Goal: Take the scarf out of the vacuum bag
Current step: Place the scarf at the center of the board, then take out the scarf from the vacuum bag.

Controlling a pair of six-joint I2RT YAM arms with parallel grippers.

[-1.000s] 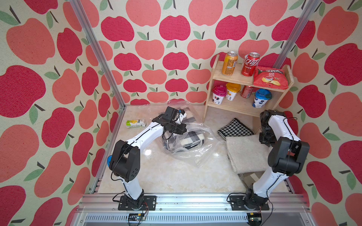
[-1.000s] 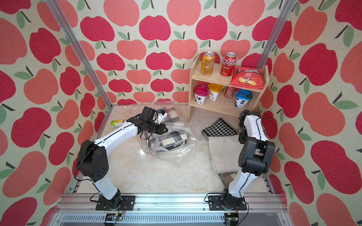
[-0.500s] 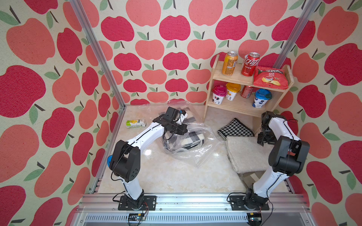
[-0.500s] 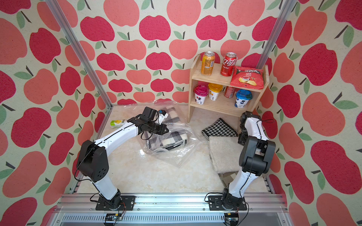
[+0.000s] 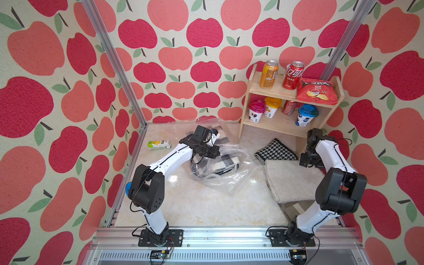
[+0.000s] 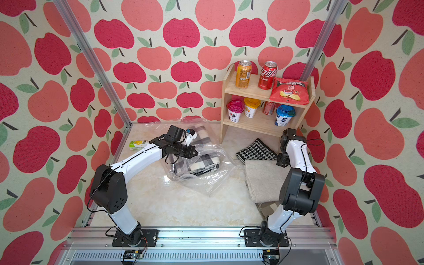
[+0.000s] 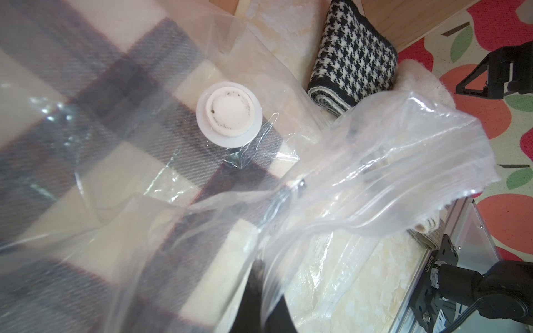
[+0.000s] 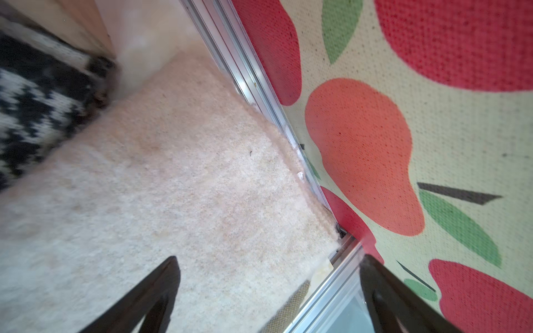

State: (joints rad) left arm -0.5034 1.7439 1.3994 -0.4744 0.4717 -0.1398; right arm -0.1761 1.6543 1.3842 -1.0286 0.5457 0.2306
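Marble-patterned bench [image 5: 195,206], apple-print walls [image 5: 183,57]. Near wooden shelf [image 5: 245,119]: left gripper [image 5: 215,153] pinches vacuum bag [image 5: 236,183]; right gripper [image 8: 268,259] spread over beige cloth [image 5: 289,181].

The vacuum bag [image 5: 238,181] lies on the table [image 5: 195,206] with a scarf [image 5: 226,161] in it, a carton [image 5: 159,145] to its left, a blanket [image 5: 291,181] to its right and a shelf [image 5: 273,127] behind the blanket.
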